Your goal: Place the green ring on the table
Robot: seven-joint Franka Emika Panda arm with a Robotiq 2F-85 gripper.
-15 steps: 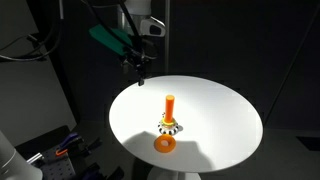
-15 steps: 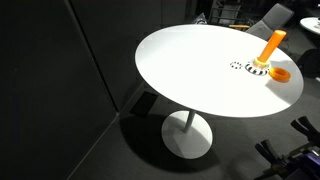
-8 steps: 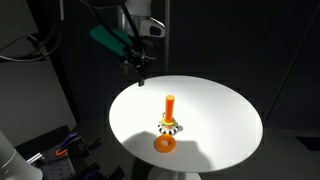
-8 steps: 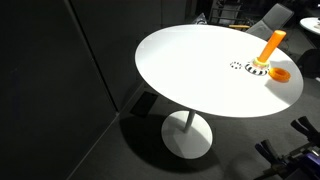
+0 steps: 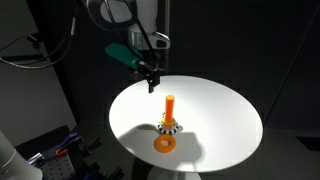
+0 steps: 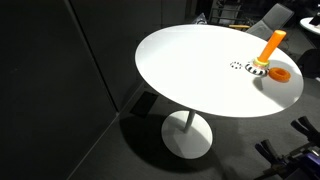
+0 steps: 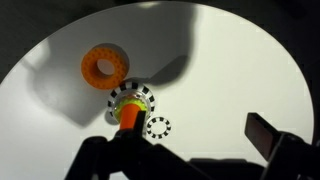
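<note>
Gripper (image 5: pixel 152 88): jaws apart, empty; hovers over far tabletop (image 5: pixel 220 110), likely high to clear orange peg (image 5: pixel 170 104). Green ring (image 5: pixel 170 124): apparently around peg's base, not yet lifted.

no readable text, no labels, no brands, no numbers

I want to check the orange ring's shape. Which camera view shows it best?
The wrist view: the orange ring is large there, its hole plainly visible. In both exterior views the orange ring is small and seen at a slant, so the hole shows, but smaller.
</note>
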